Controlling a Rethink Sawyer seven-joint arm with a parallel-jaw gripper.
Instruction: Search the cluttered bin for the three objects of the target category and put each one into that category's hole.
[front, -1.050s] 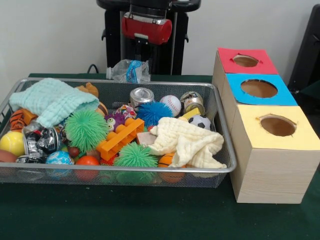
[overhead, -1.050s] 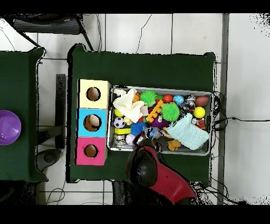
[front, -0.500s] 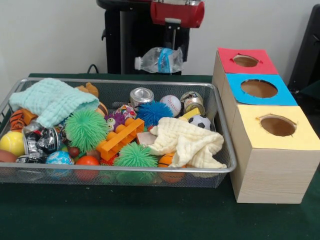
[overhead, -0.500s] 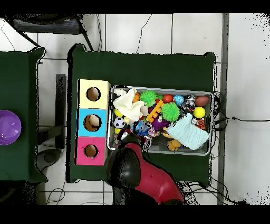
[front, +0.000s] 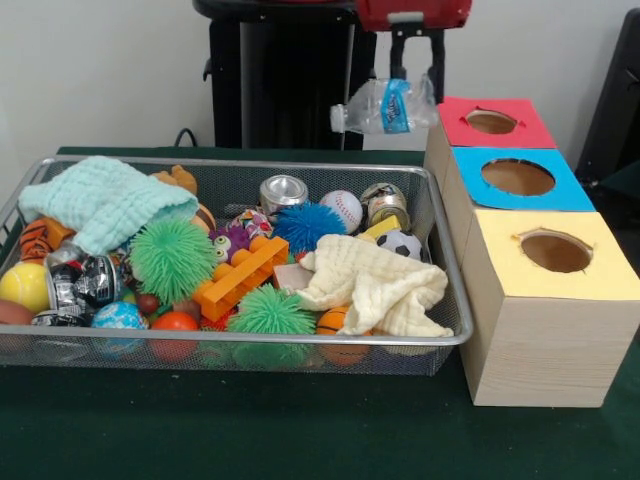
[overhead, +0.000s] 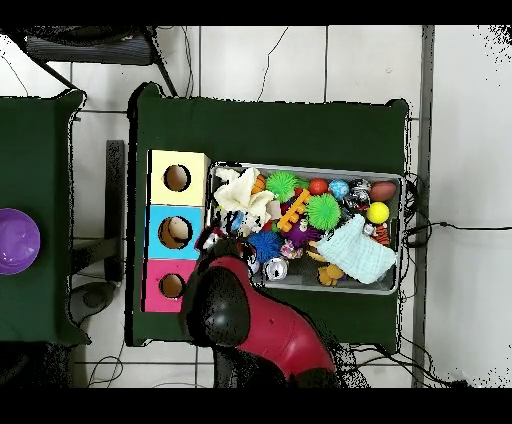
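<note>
Compared with the frame half a second earlier, the gripper (front: 417, 68) has shifted toward the row of boxes and now hangs just beside the red box (front: 494, 122), above the table. The crushed plastic bottle (front: 384, 105) has travelled with it and is above the wire bin (front: 445, 262). The two black fingers (front: 437, 60) are closed on the bottle's blue-labelled section, and the bottle lies roughly level with its cap end pointing back toward the bin. In the overhead view the bottle shows past the gripper, over the bin's end nearest the boxes and not yet over the red hole.

The bin contents appear unchanged. It holds:
- a mint cloth (front: 105, 200) at one end;
- a cream cloth (front: 375, 285) at the end nearest the boxes;
- two green spiky balls (front: 173, 258) and a blue spiky ball (front: 305, 225);
- an orange brick toy (front: 240, 277);
- a baseball (front: 343, 209) and a small soccer ball (front: 400, 244);
- two upright silver cans (front: 283, 192) and a crushed dark can (front: 80, 283);
- a yellow ball (front: 23, 286).

The blue box (front: 518, 178) and yellow box (front: 555, 252) stand in line with the red box. The inside of each hole is not clearly visible.
</note>
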